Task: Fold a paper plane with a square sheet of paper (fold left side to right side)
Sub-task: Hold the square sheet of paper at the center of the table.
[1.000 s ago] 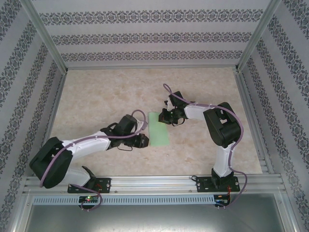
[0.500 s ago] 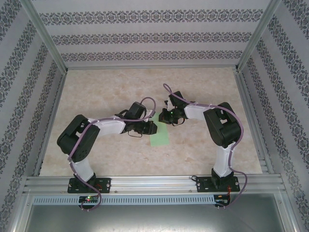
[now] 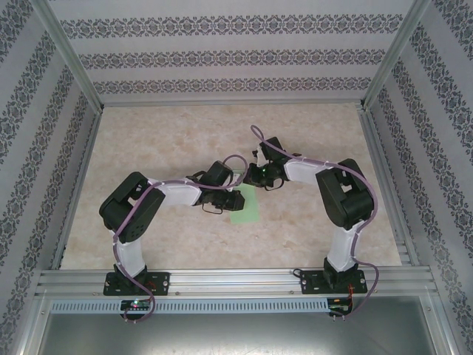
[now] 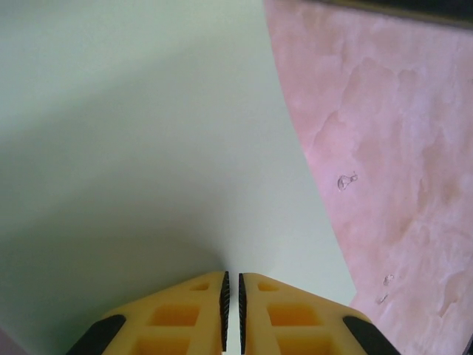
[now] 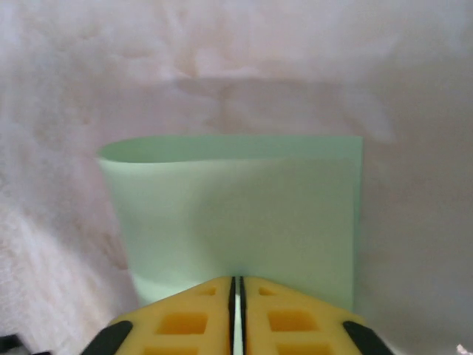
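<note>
Pale mint-green, the square sheet of paper [image 3: 246,210] is seen doubled over near the centre of the marbled tabletop [image 3: 162,140]; in the right wrist view a rounded, uncreased bend is shown along its 9 o'clock side. In the top view the left jaws, at the sheet's 9 o'clock, are slightly parted on top of it; the right jaws, at 12 o'clock, are parted by 1 thin slit at the sheet's edge; whether it is gripped there cannot be told.

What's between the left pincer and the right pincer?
The green sheet of paper, stretching from the left pincer to the right pincer, as the top view shows.
</note>
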You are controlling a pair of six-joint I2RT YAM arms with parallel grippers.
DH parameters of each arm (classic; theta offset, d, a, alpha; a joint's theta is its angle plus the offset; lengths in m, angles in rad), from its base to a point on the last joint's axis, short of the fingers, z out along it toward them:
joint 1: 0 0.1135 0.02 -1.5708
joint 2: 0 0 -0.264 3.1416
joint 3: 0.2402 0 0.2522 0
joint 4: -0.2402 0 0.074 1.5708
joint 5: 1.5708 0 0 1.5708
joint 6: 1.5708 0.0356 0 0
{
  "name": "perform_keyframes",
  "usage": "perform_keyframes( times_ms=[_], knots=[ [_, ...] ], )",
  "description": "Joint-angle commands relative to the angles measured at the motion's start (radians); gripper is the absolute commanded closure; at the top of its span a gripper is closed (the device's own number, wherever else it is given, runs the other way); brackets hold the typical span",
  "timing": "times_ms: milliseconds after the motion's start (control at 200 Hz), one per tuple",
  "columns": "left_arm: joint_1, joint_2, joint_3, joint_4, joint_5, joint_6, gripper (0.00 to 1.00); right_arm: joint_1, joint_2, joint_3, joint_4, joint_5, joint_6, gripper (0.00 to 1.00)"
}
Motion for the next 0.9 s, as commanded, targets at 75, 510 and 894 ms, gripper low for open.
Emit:
perform_keyframes(
  times_ms=[75, 510, 894],
  knots=[
    [-0.023, 0.034, 0.013, -0.059, -0.062, 0.025, 0.84, -0.009, -0.181, -0.02, -0.062, 0.055, -0.046, 0.81],
    [-0.032, 0.022, 0.052, -0.114, -0.091, 0.045, 0.84, 0.08, -0.343, -0.304, -0.062, 0.011, 0.024, 0.96],
    [-0.033, 0.0, 0.071, -0.126, -0.087, 0.039, 0.84, 0.098, -0.24, -0.366, -0.056, 0.06, 0.023, 0.96]
  ],
)
